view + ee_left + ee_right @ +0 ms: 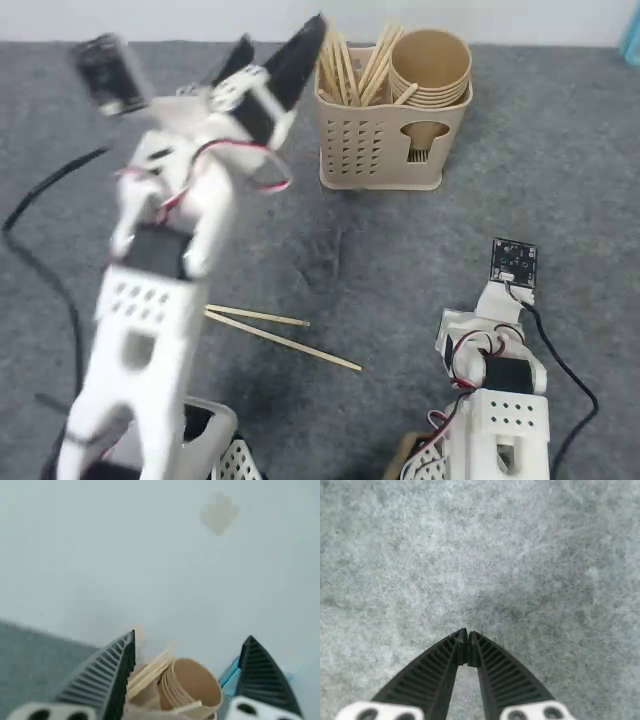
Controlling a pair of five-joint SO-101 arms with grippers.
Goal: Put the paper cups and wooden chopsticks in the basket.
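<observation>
- Left gripper point(281, 40) – jaws spread wide, nothing between them, held high just beside the basket point(380, 140) rim.
- In the left wrist view the basket point(175, 707) sits straight ahead of the left gripper point(190, 637), cups point(192, 687) and sticks already in it.
- Cups point(430, 60) stacked in the basket's far-side compartment; a bunch of chopsticks point(355, 60) stands upright in the compartment nearer this gripper.
- Right gripper point(467, 632) – clenched on nothing, tips pointing down at bare mat point(520, 555).
- Two loose chopsticks point(285, 342) lie flat on the mat, well behind and below the left gripper, back by its arm's base.
- Their long axis runs crosswise between the two arms, slightly slanted; one end sits near the left arm, the other points toward the right arm.
- Judgement: only these two are left; the left gripper must swing back and down, jaws across the sticks' axis. The right gripper looks lower, but would have to open first.
</observation>
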